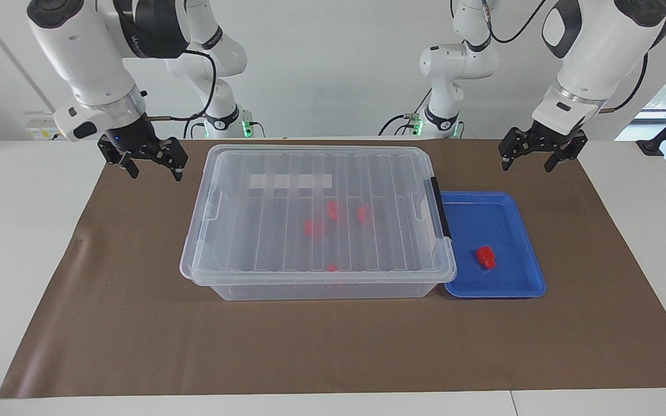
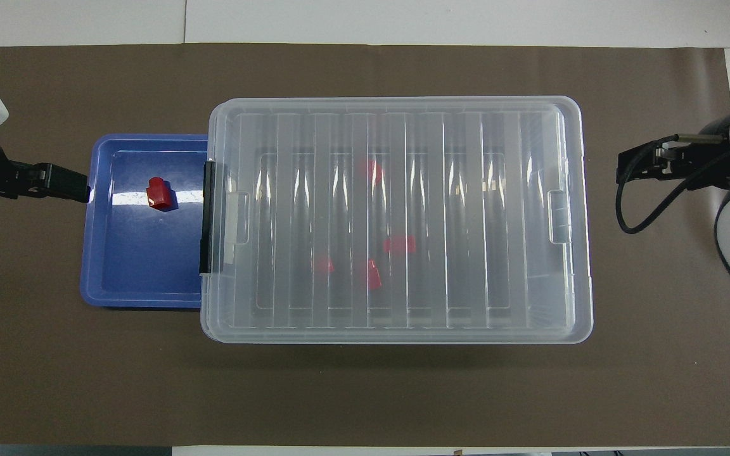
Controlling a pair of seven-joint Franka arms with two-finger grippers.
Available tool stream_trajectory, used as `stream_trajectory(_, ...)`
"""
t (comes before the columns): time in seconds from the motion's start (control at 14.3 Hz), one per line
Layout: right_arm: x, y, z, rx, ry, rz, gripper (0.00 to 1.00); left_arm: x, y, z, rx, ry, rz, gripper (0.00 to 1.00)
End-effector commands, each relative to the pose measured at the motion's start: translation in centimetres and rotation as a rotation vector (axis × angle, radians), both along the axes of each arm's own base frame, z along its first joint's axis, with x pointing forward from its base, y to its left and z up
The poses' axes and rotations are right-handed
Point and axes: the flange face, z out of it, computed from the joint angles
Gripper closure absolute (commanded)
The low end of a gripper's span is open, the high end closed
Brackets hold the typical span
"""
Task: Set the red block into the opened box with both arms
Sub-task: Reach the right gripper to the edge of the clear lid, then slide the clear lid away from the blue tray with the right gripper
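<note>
A small red block (image 1: 485,256) (image 2: 160,193) lies in the shallow blue tray (image 1: 512,289) (image 2: 118,285). Beside the tray stands the clear box (image 1: 310,289) (image 2: 583,253), its ribbed lid lying flat on top and its black latch (image 1: 440,208) on the end that faces the tray. Several more red pieces (image 1: 313,227) show through the lid. My left gripper (image 1: 526,164) (image 2: 80,190) hangs open and empty over the mat by the tray's edge. My right gripper (image 1: 156,173) (image 2: 621,171) hangs open and empty over the mat by the box's other end.
A brown mat (image 1: 333,346) (image 2: 365,392) covers the table under the box and the tray. White tabletop (image 1: 21,231) runs past the mat at both ends.
</note>
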Motion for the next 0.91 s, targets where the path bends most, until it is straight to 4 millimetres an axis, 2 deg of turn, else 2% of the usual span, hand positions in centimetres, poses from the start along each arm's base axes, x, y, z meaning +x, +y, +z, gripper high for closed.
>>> stream_trajectory(0.0,0.9,3.0,-4.0,0.009,-0.004,-0.023,0.00,-0.9,0.4,0.3,-0.013,0.002,0.005,0.00)
stream_trajectory(0.07,1.1,3.5,-5.3,0.010,-0.010,-0.030,0.00,-0.9,0.4,0.3,-0.013,0.002,0.003,0.00)
stream_trajectory(0.28,0.4,3.3,-8.9,0.010,-0.014,-0.029,0.00,-0.9,0.4,0.3,-0.013,0.002,0.005,0.00)
stream_trajectory(0.35,0.2,3.2,-9.4,0.010,-0.013,-0.024,0.00,-0.9,0.4,0.2,-0.012,0.004,0.005,0.00)
stream_trajectory(0.84,-1.5,-0.3,-12.7,0.008,-0.013,0.029,0.00,-1.0,-0.3,0.2,-0.012,0.007,-0.007,0.00)
